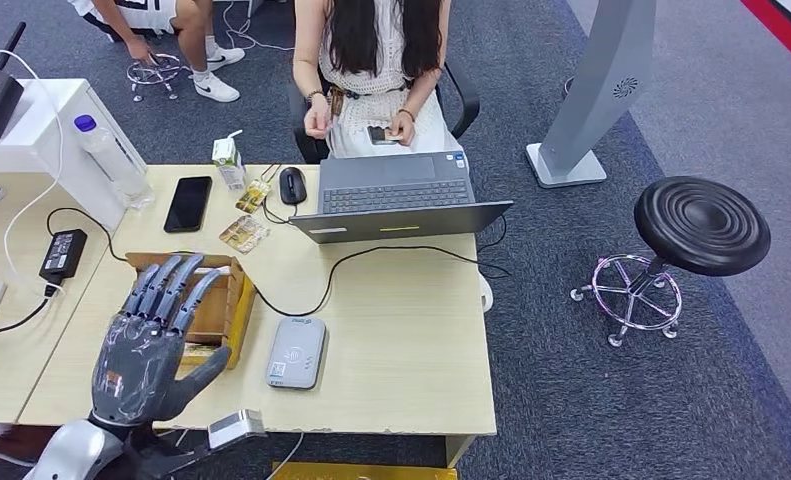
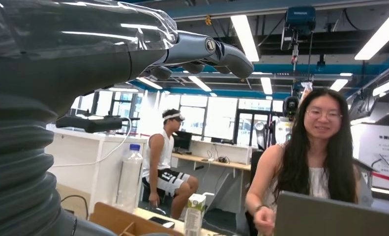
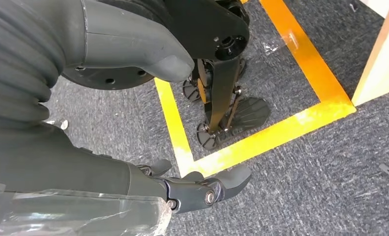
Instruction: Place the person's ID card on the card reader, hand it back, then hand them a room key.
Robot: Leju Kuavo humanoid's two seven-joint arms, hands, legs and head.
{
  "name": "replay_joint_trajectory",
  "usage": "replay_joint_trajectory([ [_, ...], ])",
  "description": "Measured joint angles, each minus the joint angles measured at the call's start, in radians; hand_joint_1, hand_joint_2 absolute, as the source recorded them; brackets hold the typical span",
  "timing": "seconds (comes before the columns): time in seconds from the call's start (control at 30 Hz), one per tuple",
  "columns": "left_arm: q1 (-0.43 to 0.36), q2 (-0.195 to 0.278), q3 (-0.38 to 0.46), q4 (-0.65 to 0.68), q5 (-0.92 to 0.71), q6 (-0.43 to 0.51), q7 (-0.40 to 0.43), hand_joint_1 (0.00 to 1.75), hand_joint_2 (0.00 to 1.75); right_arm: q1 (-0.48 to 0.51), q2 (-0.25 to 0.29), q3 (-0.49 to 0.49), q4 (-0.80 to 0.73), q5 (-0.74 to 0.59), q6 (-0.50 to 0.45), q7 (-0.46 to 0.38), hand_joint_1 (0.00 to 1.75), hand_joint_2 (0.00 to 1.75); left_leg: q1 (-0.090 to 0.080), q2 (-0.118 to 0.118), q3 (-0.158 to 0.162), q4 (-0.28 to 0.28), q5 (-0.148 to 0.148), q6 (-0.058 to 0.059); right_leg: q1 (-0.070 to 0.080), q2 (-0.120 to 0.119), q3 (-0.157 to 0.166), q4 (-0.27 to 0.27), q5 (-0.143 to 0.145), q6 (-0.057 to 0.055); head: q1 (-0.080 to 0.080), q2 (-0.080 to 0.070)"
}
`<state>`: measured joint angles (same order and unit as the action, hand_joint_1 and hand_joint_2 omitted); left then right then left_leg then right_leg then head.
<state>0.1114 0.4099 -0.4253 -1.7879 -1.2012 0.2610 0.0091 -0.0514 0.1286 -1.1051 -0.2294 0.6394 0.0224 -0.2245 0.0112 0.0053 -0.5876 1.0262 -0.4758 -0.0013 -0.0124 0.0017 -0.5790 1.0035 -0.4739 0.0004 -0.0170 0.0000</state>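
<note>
Waiting for the ID: left hand (image 1: 149, 340) raised over the pale wooden worktop (image 1: 391, 330), fingers (image 1: 167, 283) wide, empty. Keep palm steady; grey rounded card reader (image 1: 296, 352) sits just right. Right hand (image 3: 192, 189) hangs low, fingers loosely apart, empty.

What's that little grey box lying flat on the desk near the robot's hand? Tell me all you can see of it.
The card reader is a flat, light grey slab with rounded corners, plastic by the look of it. Its top bears a faint round emblem, small print near the far edge and a small label at a near corner. It lies flat on the wooden desk, near the front edge, beside the wooden box. No card lies on it. The open left hand hovers nearby, not touching it.
</note>
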Motion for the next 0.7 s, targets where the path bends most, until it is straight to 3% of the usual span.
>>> replay_joint_trajectory([
  [0.13, 0.039, 0.021, 0.0, -0.023, -0.012, -0.043, 0.027, 0.0, 1.75, 0.0, 0.002, -0.013, -0.002, 0.0, -0.005, -0.003, 0.0, 1.75, 0.0, -0.001, 0.0, 0.0, 0.0, 0.0, 0.0, -0.001, 0.0, 0.0, 0.0, 0.0, 0.0, 0.0],
  [0.37, 0.04, 0.067, 0.0, 0.008, 0.009, -0.225, 0.088, 0.0, 1.75, -0.001, 0.006, -0.032, -0.007, 0.011, -0.006, -0.002, 0.0, 1.75, 0.0, -0.001, 0.0, 0.0, 0.0, 0.0, 0.0, -0.001, 0.0, 0.0, 0.0, 0.0, 0.0, 0.0],
  [0.7, 0.038, 0.1, 0.0, 0.061, 0.022, -0.249, 0.095, 0.0, 1.75, -0.001, 0.006, -0.038, -0.008, 0.022, -0.006, 0.004, 0.0, 1.75, 0.0, -0.001, 0.0, 0.0, 0.0, 0.0, 0.0, -0.001, 0.0, 0.0, 0.0, 0.0, 0.0, 0.0],
])
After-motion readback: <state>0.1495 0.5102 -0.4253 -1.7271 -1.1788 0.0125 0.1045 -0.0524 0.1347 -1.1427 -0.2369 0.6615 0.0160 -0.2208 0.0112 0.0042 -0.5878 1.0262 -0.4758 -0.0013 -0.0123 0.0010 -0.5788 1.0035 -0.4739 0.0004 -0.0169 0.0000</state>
